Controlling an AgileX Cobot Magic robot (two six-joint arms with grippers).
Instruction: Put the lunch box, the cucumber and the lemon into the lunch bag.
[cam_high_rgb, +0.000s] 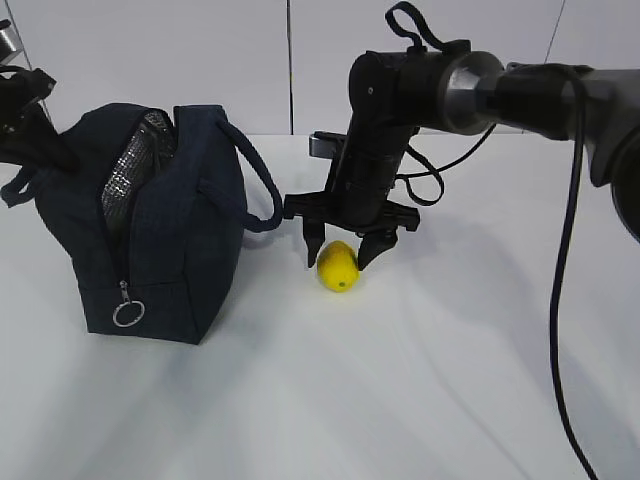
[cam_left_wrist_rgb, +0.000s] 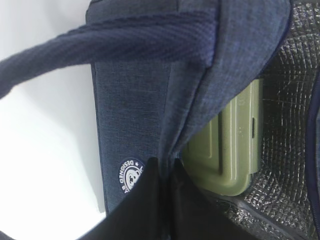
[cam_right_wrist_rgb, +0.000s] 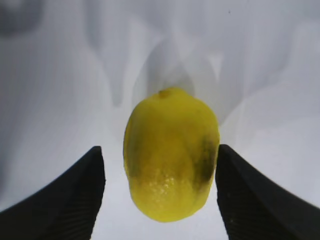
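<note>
The navy lunch bag (cam_high_rgb: 170, 240) stands on the left with its top unzipped and its silver lining (cam_high_rgb: 135, 165) showing. My left gripper (cam_left_wrist_rgb: 165, 162) is shut on the bag's (cam_left_wrist_rgb: 135, 115) top rim fabric beside the white logo (cam_left_wrist_rgb: 131, 175). Inside the bag lies the lunch box (cam_left_wrist_rgb: 230, 145), its sage-green lid facing the camera. The yellow lemon (cam_high_rgb: 338, 267) rests on the white table to the right of the bag. My right gripper (cam_high_rgb: 339, 258) hangs over it, open, one finger on each side of the lemon (cam_right_wrist_rgb: 170, 155). The cucumber is out of view.
One loop handle (cam_high_rgb: 262, 190) of the bag arches toward the right gripper. The silver ring pull (cam_high_rgb: 127, 314) hangs low on the bag's front corner. The right arm (cam_high_rgb: 520, 95) and its cable (cam_high_rgb: 565, 300) come in from the right, above the white table (cam_high_rgb: 400, 400).
</note>
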